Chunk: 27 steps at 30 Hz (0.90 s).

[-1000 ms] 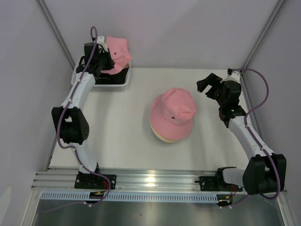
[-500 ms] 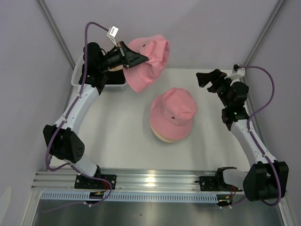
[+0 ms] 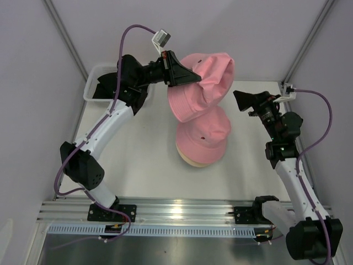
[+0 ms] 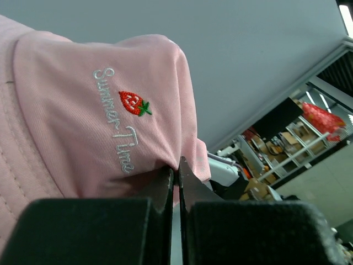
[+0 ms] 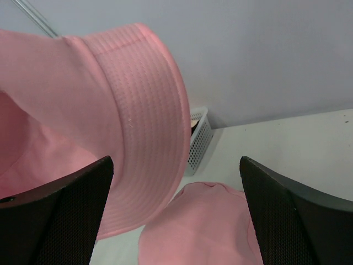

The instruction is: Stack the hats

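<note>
Two pink hats (image 3: 205, 88) (image 3: 203, 135) were counted: one pinched aloft by the left gripper (image 4: 176, 171), one laid on a single cream hat (image 3: 190, 161) (right gripper (image 3: 245, 104) spread).

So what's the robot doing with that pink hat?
It is stacking hats. The left gripper is pinched shut on a pink hat and holds it up in the air, close above the pile in the middle of the table. That pile is another pink hat sitting on a cream hat. The right gripper waits wide open beside the lifted hat, holding nothing. A white basket sits in the back left corner.
</note>
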### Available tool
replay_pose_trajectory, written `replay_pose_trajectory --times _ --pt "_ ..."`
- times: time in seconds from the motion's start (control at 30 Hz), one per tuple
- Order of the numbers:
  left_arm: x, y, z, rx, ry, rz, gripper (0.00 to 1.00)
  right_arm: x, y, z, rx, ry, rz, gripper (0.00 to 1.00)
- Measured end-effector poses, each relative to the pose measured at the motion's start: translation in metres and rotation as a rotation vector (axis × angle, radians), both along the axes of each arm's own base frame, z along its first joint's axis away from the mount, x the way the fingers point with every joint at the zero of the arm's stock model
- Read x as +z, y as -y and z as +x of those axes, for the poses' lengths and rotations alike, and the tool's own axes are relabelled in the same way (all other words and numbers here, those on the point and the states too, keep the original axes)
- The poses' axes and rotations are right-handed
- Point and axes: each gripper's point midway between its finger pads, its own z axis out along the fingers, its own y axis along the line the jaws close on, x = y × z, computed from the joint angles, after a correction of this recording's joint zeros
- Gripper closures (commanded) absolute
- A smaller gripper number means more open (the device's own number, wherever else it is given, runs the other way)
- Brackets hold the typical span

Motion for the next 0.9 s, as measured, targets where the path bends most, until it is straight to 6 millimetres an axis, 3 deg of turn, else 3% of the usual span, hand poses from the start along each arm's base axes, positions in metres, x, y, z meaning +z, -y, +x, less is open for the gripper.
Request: replay_pose_trajectory --times 0.13,0.23,0.37,0.63,0.77,0.9 --pt "0.002 0.009 -0.015 -0.052 -0.031 -0.019 0.99 0.025 0.010 -0.033 -0.040 0.060 0.014 0.01" --pt "-0.009 0.014 -0.023 -0.081 -0.075 -0.016 0.99 0.039 0.019 -0.054 -0.084 0.094 0.023 0.00" --pt "-0.034 0.026 -0.034 -0.117 -0.152 0.007 0.99 0.036 0.035 -0.065 -0.167 0.063 0.025 0.01" --pt "-0.077 0.033 -0.037 -0.082 -0.224 0.055 0.99 -0.007 0.049 -0.072 -0.229 -0.085 0.007 0.01" --pt "-0.101 0.033 -0.022 -0.014 -0.239 0.085 0.99 -0.035 0.045 -0.073 -0.202 -0.128 0.018 0.03" --pt "-0.123 0.030 -0.002 0.079 -0.235 0.134 0.99 -0.078 0.036 -0.066 -0.150 -0.214 0.047 0.07"
